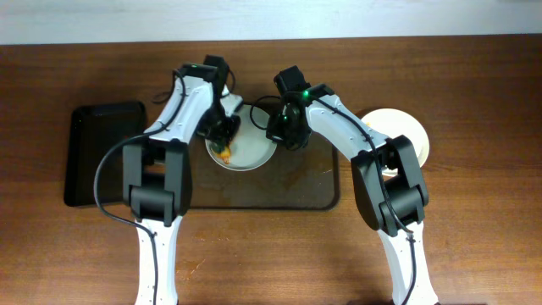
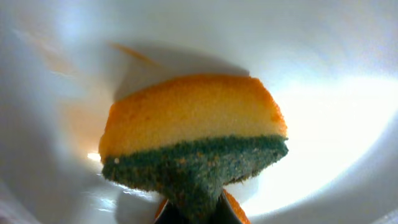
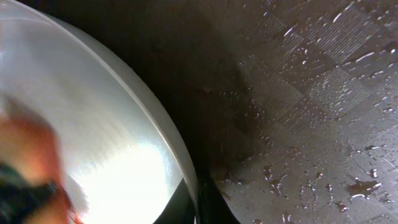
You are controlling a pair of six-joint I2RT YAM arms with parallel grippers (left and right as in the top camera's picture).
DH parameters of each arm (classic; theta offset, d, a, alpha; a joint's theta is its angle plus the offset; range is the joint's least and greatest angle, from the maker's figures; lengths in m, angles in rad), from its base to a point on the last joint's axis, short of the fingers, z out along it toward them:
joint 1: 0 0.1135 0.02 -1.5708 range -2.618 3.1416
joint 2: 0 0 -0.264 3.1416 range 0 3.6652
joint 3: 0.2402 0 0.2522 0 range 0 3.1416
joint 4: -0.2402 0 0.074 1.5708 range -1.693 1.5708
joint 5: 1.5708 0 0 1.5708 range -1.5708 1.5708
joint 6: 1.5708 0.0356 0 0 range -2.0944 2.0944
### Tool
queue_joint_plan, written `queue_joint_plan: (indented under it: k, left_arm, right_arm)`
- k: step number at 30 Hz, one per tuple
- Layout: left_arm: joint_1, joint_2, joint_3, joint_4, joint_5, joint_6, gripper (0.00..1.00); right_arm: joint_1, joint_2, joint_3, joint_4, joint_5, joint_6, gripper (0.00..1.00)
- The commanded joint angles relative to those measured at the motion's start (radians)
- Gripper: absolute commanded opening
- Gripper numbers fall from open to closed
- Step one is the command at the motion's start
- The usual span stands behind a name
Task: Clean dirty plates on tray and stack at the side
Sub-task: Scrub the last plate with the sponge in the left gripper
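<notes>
The dark wooden bench (image 1: 474,246) carries the brown tray (image 1: 296,191), lying beneath the left tool (image 1: 223,146) and the right tool (image 1: 279,135). A black tray (image 1: 97,161) lies well left of the left tool, and a white plate (image 1: 405,129) lies right of the right tool.

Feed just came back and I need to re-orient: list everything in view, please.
tray: one, brown translucent, table centre, wet.
plate on tray: one, white with orange smears, tray's left half.
side plate: at least one, white, on table right of tray; stack count unclear.
black tray: one, left of brown tray.
sponge: one, yellow-orange over green, against plate on tray.
table: one, brown wood.
left gripper: shut on sponge.
right gripper: pinching that plate's rim.
</notes>
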Motion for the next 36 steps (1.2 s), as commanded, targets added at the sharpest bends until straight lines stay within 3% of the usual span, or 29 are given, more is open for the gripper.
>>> queue_joint_plan:
  k: [1,2,5,8,10,12,14,16,18,21,24,27,29,30,32,34,36]
  left_arm:
    - [-0.035,0.034,-0.039,-0.068,0.152,0.131,0.0]
    - [-0.036,0.034,-0.039,-0.049,0.148,0.13,0.01]
    - [0.01,0.034,-0.039,0.184,0.013,-0.12,0.0]
    - [0.025,0.034,-0.039,0.372,-0.108,-0.179,0.0]
    - [0.025,0.034,-0.039,0.343,-0.274,-0.318,0.0]
    - [0.025,0.034,-0.039,0.172,-0.285,-0.344,0.01]
    - [0.029,0.034,-0.038,0.01,-0.131,-0.338,0.0]
    - [0.03,0.034,-0.038,-0.071,0.142,-0.146,0.01]
    - [0.029,0.034,-0.038,-0.06,0.287,-0.062,0.0]
    - [0.037,0.034,-0.038,0.078,0.308,-0.119,0.01]
    - [0.079,0.034,-0.038,0.183,0.257,-0.209,0.01]
    - [0.126,0.034,-0.038,0.304,0.063,-0.338,0.01]
    - [0.134,0.034,-0.038,0.257,-0.163,-0.52,0.01]
    - [0.134,0.034,-0.038,0.169,-0.236,-0.544,0.0]
    - [0.129,0.034,-0.038,0.045,-0.158,-0.538,0.0]
    - [0.118,0.034,-0.038,-0.021,0.241,-0.275,0.01]
    - [0.119,0.034,-0.031,-0.014,0.397,-0.218,0.01]
  right_arm:
    - [0.001,0.043,-0.002,-0.002,0.021,0.003,0.04]
    - [0.001,0.043,-0.002,-0.002,0.021,0.003,0.04]
    - [0.001,0.043,-0.002,-0.003,0.021,-0.004,0.04]
    - [0.001,0.043,-0.002,-0.003,0.021,-0.004,0.04]
    - [0.001,0.043,-0.002,-0.003,0.021,-0.008,0.04]
    - [0.001,0.043,-0.002,-0.002,0.021,-0.008,0.04]
    - [0.001,0.043,-0.002,-0.002,0.021,-0.008,0.04]
    - [0.001,0.043,-0.002,-0.002,0.02,-0.008,0.04]
    - [0.001,0.043,-0.002,-0.002,0.02,-0.008,0.04]
    - [0.001,0.043,-0.002,-0.003,0.02,-0.008,0.04]
    - [0.001,0.043,-0.002,-0.002,0.02,-0.008,0.04]
    - [0.001,0.043,-0.002,-0.002,0.02,-0.011,0.04]
    - [0.001,0.043,-0.002,-0.002,0.021,-0.011,0.04]
    - [0.001,0.043,-0.002,-0.002,0.02,-0.011,0.04]
    - [0.001,0.043,-0.002,-0.002,0.02,-0.011,0.04]
    - [0.001,0.043,-0.002,-0.002,0.016,-0.011,0.04]
    - [0.001,0.043,-0.002,-0.003,0.012,-0.015,0.04]
